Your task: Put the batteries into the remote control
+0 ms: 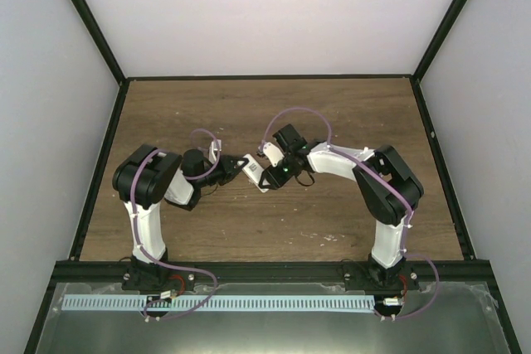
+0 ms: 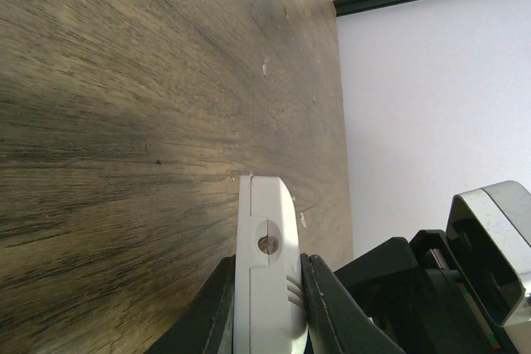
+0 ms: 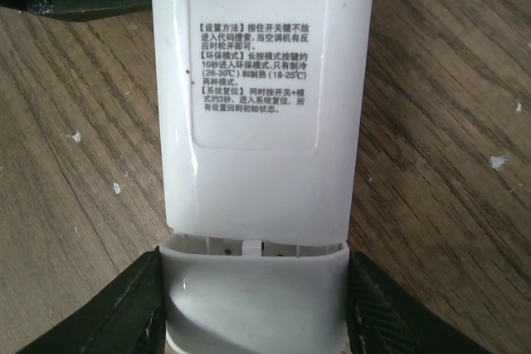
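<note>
White remote (image 3: 257, 105) sits between my jaws above the worktop (image 3: 75, 205): left jaws clamp one end, right jaws grip the other. No batteries visible; I judge loading undone.

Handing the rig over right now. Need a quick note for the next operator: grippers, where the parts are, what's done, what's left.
Left gripper: shut on one end of the remote control.
Right gripper: shut on the other end, with the label side facing its camera.
Remote: held between both arms over the middle of the table.
Batteries: not visible in any view.
Done: remote is picked up and braced at both ends. The end piece in the right gripper sits stepped from the body. It may be the cover sliding, but I cannot tell.
Left: open the compartment, find the batteries and load both.
</note>
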Controlling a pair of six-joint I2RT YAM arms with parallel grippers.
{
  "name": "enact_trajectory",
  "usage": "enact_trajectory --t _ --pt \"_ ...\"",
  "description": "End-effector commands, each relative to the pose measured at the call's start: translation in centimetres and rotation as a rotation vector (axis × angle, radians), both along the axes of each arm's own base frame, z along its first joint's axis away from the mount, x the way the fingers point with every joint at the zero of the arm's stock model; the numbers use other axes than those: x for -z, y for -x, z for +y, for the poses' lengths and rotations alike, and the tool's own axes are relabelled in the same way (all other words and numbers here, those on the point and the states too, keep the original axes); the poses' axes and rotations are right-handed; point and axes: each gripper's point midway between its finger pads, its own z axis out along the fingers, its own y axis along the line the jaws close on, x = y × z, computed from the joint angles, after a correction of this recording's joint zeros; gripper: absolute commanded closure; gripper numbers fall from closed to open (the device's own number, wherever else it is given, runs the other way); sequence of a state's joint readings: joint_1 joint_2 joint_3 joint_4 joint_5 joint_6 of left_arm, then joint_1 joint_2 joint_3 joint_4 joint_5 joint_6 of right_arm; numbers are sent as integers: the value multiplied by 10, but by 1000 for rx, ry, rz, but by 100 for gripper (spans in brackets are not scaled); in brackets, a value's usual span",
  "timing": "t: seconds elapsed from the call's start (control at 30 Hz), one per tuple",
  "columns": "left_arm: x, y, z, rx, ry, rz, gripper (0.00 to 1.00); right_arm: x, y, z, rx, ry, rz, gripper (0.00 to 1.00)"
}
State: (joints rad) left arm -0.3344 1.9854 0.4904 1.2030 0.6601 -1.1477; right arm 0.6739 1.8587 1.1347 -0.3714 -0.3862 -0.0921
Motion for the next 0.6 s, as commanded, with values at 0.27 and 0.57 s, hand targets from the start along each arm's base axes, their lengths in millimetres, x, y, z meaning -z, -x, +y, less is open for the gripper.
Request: enact_trajectory --t 0.27,0.57 --pt "3 1 -1 9 -15 -25 100 5 12 17 -1 9 31 49" --pt "3 2 -2 12 -13 -25 100 -1 3 21 10 4 2 45"
